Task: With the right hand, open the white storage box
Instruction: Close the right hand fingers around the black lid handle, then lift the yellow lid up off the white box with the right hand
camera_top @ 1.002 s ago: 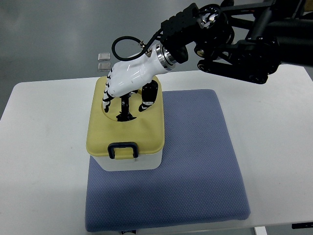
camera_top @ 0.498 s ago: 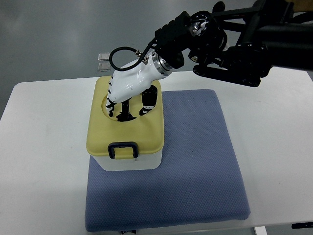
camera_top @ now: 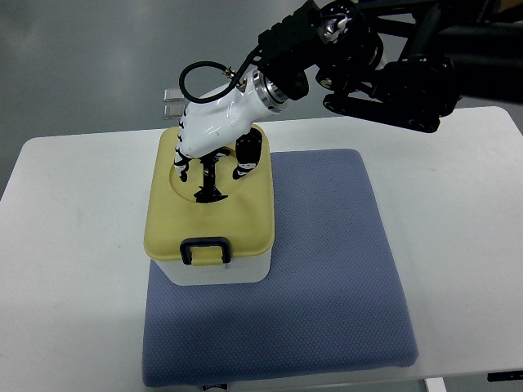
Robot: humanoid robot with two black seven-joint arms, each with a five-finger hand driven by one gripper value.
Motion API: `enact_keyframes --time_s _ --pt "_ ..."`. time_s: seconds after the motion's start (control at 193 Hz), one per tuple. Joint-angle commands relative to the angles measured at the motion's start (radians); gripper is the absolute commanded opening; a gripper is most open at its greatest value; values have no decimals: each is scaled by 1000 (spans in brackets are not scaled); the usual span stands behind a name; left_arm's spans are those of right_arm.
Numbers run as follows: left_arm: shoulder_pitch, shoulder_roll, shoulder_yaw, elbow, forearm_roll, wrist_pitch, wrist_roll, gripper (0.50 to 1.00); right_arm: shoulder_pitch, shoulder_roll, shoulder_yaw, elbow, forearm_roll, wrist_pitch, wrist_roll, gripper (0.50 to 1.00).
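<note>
Over the last second my right hand (camera_top: 214, 147) has pulled back and up a bit, with the forearm swinging higher toward the top of the view, but its fingers (camera_top: 245, 160) are still curled down into the recess in the yellow lid (camera_top: 245, 220). Can't really tell if they've hooked anything in there. Lid looks fully seated, black front latch (camera_top: 205, 250) still down. White storage box (camera_top: 216, 272) sits at the far-left of the blue mat (camera_top: 327, 269) on the desk (camera_top: 73, 245). So I'd say it's still unopened.
</note>
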Motion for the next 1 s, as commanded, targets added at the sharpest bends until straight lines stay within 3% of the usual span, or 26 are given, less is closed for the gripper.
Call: enact_keyframes --time_s 0.0,0.213,0.4,0.457,0.504,0.576,0.649,0.997 --pt "0 0 0 0 0 0 0 1000 5 0 -1 0 2 0 0 797" --pt "0 0 0 0 0 0 0 1000 3 4 -28 2 -11 0 0 787" --pt "0 0 0 0 0 0 0 1000 3 10 -32 2 -12 2 0 721" --pt "0 0 0 0 0 0 0 1000 3 10 -32 2 -15 2 0 678" --pt "0 0 0 0 0 0 0 1000 2 12 -32 2 -21 2 0 609" --pt "-1 0 0 0 0 0 0 1000 -2 12 -32 2 -21 2 0 570" --pt "0 0 -1 0 0 0 0 1000 -3 12 -33 2 -23 2 0 500" --pt "0 0 0 5 0 0 0 1000 -5 14 -41 0 -21 -62 0 500"
